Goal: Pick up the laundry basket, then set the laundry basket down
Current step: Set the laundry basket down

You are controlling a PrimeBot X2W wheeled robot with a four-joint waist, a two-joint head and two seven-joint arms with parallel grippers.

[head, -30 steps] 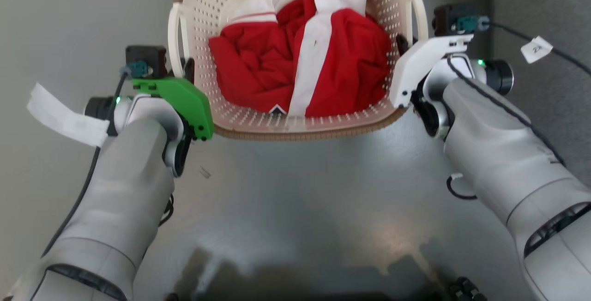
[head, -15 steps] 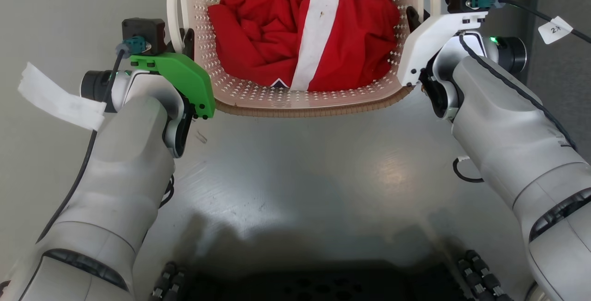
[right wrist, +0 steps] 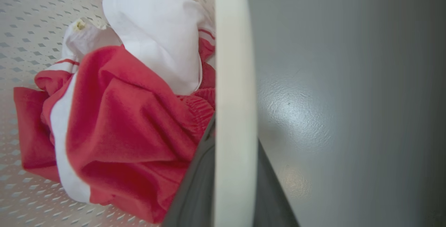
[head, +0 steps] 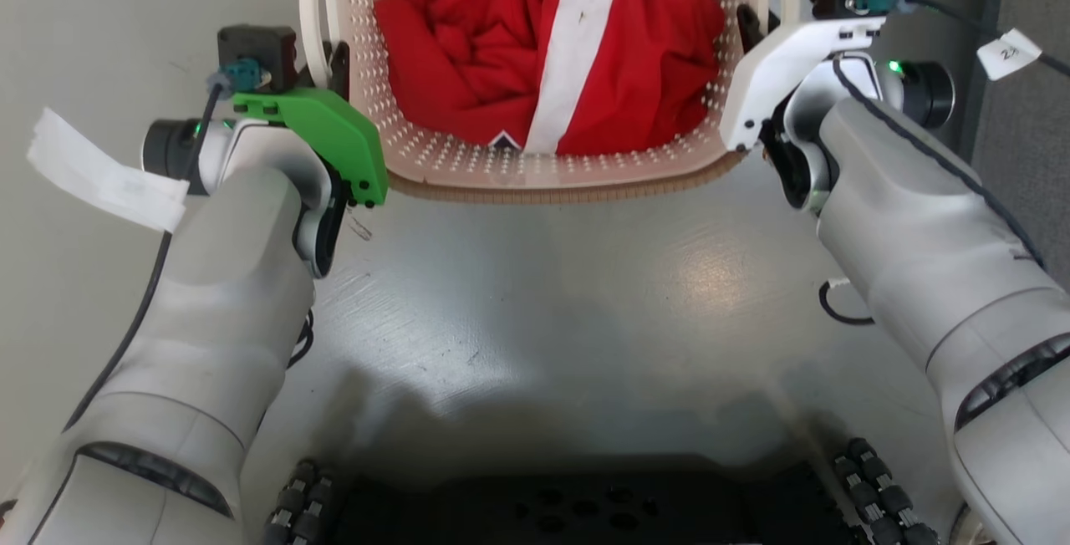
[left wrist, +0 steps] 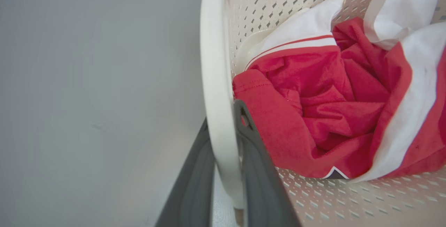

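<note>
**Operator:** What is the basket like, and where is it?

**Spotter:** You have the laundry basket [head: 535, 167] straight ahead, between your two arms, over the glossy grey floor [head: 585, 319]. I cannot tell whether its base touches. It is cream plastic with rounded corners, walls pierced by small diamond holes, and a brown woven-look rim [head: 552, 193]. A crumpled red and white garment [head: 635, 52] lies inside.

**Operator:** Which way does it point?

**Spotter:** Mouth up, with a smooth white handle on each side. The head view cuts off its far end, so I cannot tell you the long axis.

**Operator:** And the end effectors?

**Spotter:** Your left end effector [left wrist: 223, 122] is clamped on the left handle [left wrist: 212, 63], one dark finger on either side. Your right end effector [right wrist: 234, 136] grips the right handle [right wrist: 233, 63] likewise.
</note>
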